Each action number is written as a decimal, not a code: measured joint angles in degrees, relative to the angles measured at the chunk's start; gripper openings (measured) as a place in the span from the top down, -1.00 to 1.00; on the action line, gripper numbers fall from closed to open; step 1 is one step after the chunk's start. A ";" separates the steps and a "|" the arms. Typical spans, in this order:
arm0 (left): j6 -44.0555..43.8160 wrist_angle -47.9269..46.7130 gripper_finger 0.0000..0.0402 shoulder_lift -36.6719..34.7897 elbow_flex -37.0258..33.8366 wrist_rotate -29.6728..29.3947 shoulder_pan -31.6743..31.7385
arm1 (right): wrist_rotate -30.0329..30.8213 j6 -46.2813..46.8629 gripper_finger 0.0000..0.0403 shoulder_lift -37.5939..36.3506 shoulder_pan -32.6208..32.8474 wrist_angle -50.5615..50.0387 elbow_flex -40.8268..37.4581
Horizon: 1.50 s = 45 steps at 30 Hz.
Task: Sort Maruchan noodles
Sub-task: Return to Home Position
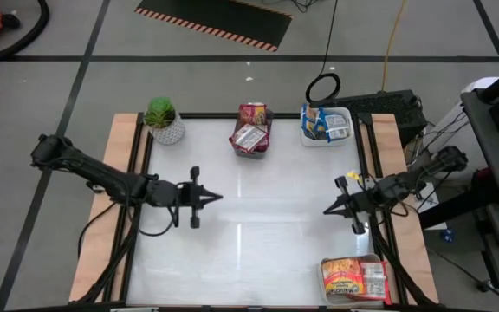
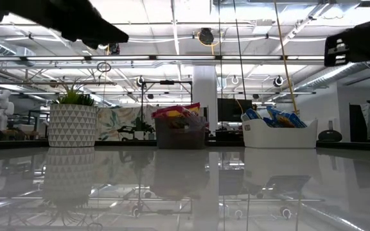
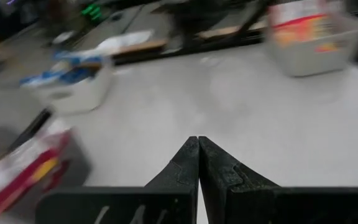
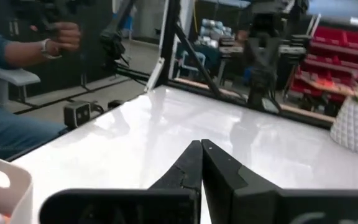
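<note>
The Maruchan noodles lie sorted in three trays. Red-and-yellow packets fill a grey tray (image 1: 251, 128) at the far middle. Blue-and-yellow packets fill a white tray (image 1: 326, 124) at the far right. Orange-and-yellow packets fill a tray (image 1: 354, 279) at the near right corner. My left gripper (image 1: 219, 198) is shut and empty above the table's left middle, pointing right. My right gripper (image 1: 327, 211) is shut and empty above the right middle, pointing left. The shut fingers show in the left wrist view (image 3: 197, 144) and the right wrist view (image 4: 201, 147).
A small potted green plant (image 1: 163, 120) stands at the far left corner. The white tabletop (image 1: 267, 225) between the two grippers is bare. Beyond the table's near side, a person's hand and sleeve (image 4: 55, 38) show in the right wrist view.
</note>
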 joint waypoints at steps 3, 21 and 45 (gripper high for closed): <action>3.06 10.60 0.96 -0.22 -6.33 4.16 0.02 | 0.04 1.68 1.00 0.02 -1.44 -1.11 -0.02; -2.61 17.22 0.96 -27.65 -29.74 5.75 3.50 | -0.15 -1.19 1.00 -2.77 -7.43 -4.64 -0.09; -5.32 -4.76 0.96 -46.52 -29.74 3.98 -0.24 | -8.69 -5.30 1.00 -9.15 -14.95 -6.92 -0.10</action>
